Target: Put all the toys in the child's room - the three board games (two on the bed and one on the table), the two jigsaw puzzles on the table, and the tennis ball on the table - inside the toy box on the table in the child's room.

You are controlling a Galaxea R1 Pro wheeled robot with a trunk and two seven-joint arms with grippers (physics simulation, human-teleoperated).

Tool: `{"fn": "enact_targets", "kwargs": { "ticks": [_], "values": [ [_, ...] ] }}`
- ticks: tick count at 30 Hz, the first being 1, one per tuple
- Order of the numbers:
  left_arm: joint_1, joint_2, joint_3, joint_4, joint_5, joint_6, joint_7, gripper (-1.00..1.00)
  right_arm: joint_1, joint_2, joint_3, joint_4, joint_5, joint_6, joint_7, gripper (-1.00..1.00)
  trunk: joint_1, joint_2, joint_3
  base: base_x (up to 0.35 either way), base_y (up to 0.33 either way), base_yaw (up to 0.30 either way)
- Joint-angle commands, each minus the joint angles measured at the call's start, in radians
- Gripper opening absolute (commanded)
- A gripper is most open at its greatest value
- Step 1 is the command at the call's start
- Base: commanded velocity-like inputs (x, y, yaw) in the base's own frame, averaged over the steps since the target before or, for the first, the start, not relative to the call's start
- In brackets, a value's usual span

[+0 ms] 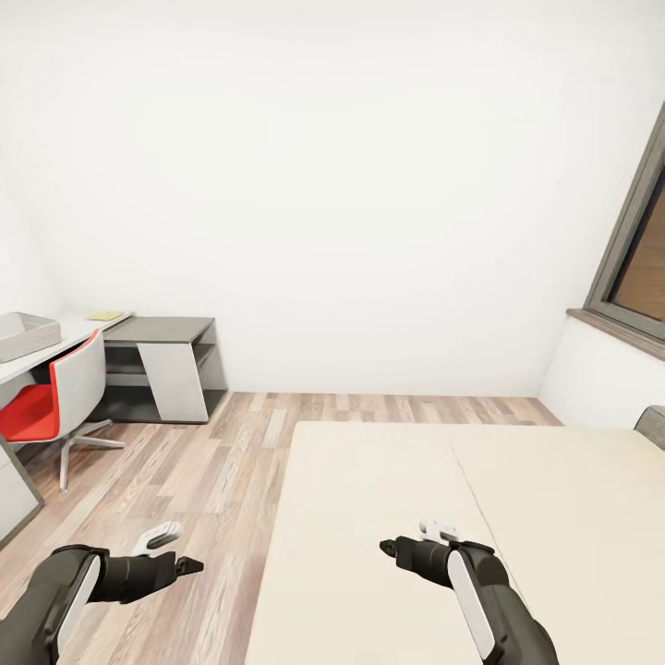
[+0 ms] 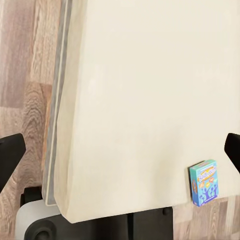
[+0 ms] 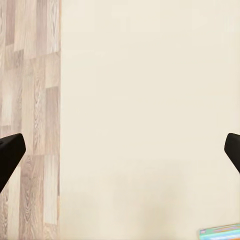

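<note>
The beige bed [image 1: 388,480] lies in front of me. In the left wrist view a mostly blue board game [image 2: 203,182] rests on the mattress close to its edge. A strip of a green board game [image 3: 220,232] shows in the right wrist view. My left gripper [image 1: 180,547] [image 2: 120,155] hangs open over the floor beside the bed. My right gripper [image 1: 411,538] [image 3: 120,150] is open above the mattress. Far left, the grey toy box [image 1: 23,334] stands on the table [image 1: 78,325]. A flat yellow thing [image 1: 103,316] lies behind it, too small to identify. The tennis ball is out of view.
A red and white swivel chair [image 1: 55,397] stands at the table. A low dark grey cabinet [image 1: 162,365] continues the table toward the back wall. Wood-plank floor [image 1: 212,462] runs between bed and chair. A dark-framed window [image 1: 637,259] is at the right.
</note>
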Motion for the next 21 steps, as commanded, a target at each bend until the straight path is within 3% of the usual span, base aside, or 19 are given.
{"fn": "enact_targets", "kwargs": {
  "ticks": [1,13,21],
  "values": [
    [-0.001,0.0,0.002,-0.001,-0.001,0.007,-0.004,1.0,-0.001,0.001,-0.004,-0.001,0.006,0.005,0.008,1.0,0.001,-0.002,-0.002,0.0,-0.005,0.0],
    [0.001,-0.027,-0.005,-0.006,-0.008,-0.01,0.033,1.0,0.008,0.013,-0.011,-0.02,0.018,0.012,-0.015,1.0,0.001,-0.002,-0.002,0.0,-0.001,0.0],
    [0.001,-0.029,-0.005,-0.006,-0.009,-0.03,0.032,1.0,-0.003,-0.026,-0.012,-0.016,0.01,-0.003,-0.014,1.0,0.001,-0.002,-0.002,0.0,0.0,0.0]
  ]
}}
